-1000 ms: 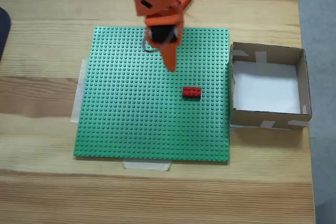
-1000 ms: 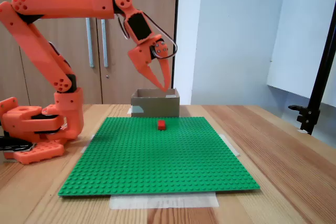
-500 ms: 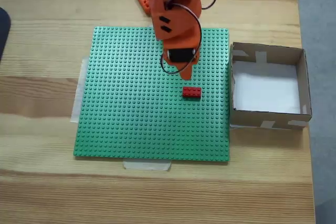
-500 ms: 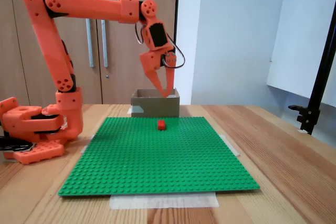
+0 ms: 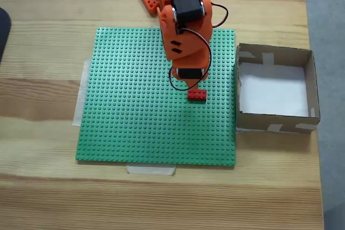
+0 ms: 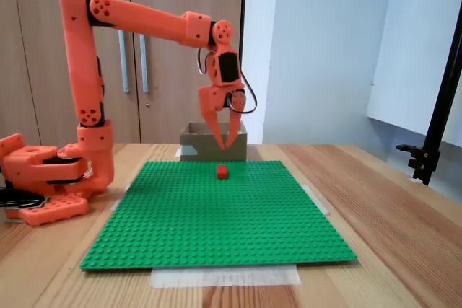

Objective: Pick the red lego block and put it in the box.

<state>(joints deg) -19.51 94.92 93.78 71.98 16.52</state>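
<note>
From above, the arm's wrist is covering the tool, so we are not seeing its fingertips there. In the side fixed view we are seeing the red lego block too small to make out its studs, and the tool is overlapping the box. The bench is running past the frame edges.

The gripper hangs above the baseplate, fingers nearly closed. In the low fixed view the block sits on the baseplate right below it, apart. The box stands behind the gripper, off the baseplate, on the table.
</note>
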